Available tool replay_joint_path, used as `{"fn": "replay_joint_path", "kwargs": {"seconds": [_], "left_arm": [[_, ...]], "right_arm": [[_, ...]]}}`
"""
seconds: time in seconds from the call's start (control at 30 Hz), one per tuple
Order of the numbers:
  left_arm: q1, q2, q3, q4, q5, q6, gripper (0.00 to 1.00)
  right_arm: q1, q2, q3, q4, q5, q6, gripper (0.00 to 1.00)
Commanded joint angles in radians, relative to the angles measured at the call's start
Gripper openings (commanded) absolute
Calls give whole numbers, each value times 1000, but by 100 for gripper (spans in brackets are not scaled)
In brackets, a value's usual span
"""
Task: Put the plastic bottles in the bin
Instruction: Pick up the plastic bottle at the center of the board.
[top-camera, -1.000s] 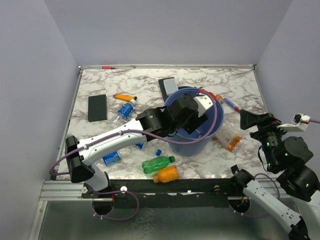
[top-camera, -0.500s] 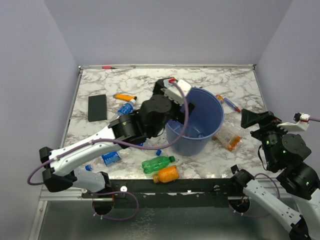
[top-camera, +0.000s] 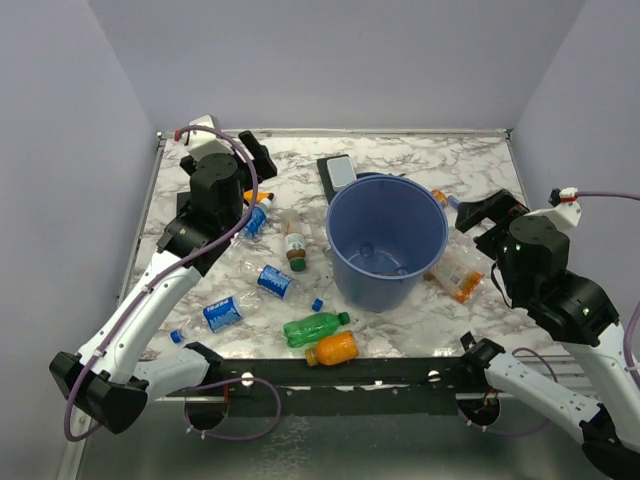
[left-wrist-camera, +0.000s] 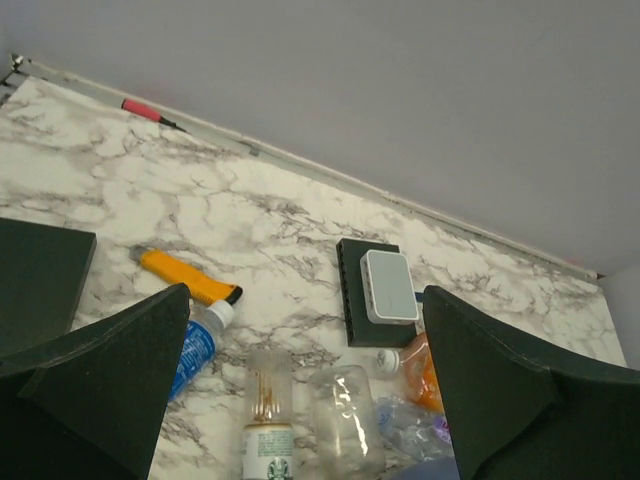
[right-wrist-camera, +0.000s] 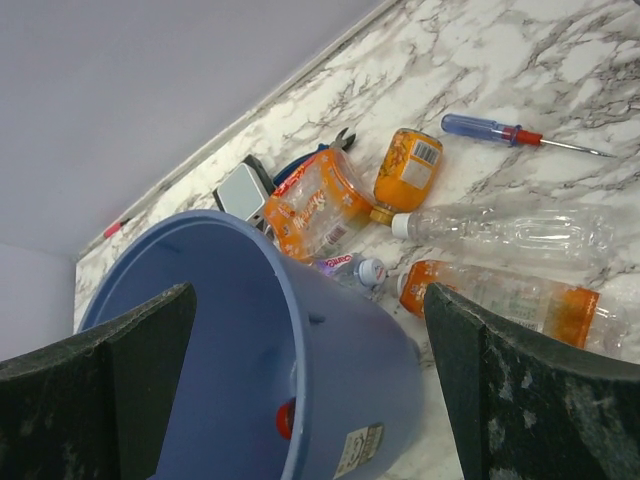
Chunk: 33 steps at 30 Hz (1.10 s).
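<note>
Since one second ago the left arm (top-camera: 215, 195) has swung out of the large round blue plastic bin (top-camera: 380, 292) to the far left of the marble table (top-camera: 480, 160). The right arm (top-camera: 535, 250) has leaned closer to the bin.

The left jaws stand wide apart and hold nothing. The right jaws are also wide apart and empty, just right of the bin. The bin stands upright near the middle of the table.

On its near side lie a green plastic bottle (top-camera: 315, 327) and an orange plastic bottle (top-camera: 333, 348), close together. To the left lies a clear plastic bottle with blue label (top-camera: 272, 282). A clear plastic bottle with orange label (top-camera: 455, 275) lies just right of the bin.
</note>
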Motion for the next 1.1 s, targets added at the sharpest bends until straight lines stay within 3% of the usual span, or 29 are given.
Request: {"fn": "replay_joint_path", "kwargs": {"seconds": [0.0, 0.23, 0.4, 0.47, 0.63, 0.7, 0.8, 0.97, 1.07], "left_arm": [[31, -30, -88, 32, 27, -109, 99], [30, -161, -278, 117, -108, -69, 99], [17, -229, -373, 142, -148, -47, 99], [5, -248, -408, 165, -168, -24, 99], [-6, -280, -446, 193, -161, -7, 99], [-7, -285, -450, 199, -154, -5, 99], [-12, -291, -461, 205, -159, -5, 99], [-18, -283, -475, 225, -149, -8, 99], [-18, -268, -479, 233, -125, -10, 99]], "right_arm": [[3, 45, 59, -22, 69, 67, 100], [-1, 131, 116, 73, 136, 41, 100], [-100, 274, 227, 145, 42, -50, 100], [-195, 316, 268, 180, -66, -89, 100], [-657, 385, 288, 241, -532, -24, 100], [-721, 425, 280, 238, -524, 4, 100], [-749, 442, 194, 288, -444, 39, 100], [-858, 390, -105, 537, -495, 120, 100], [-888, 449, -174, 603, -597, 89, 100]]}}
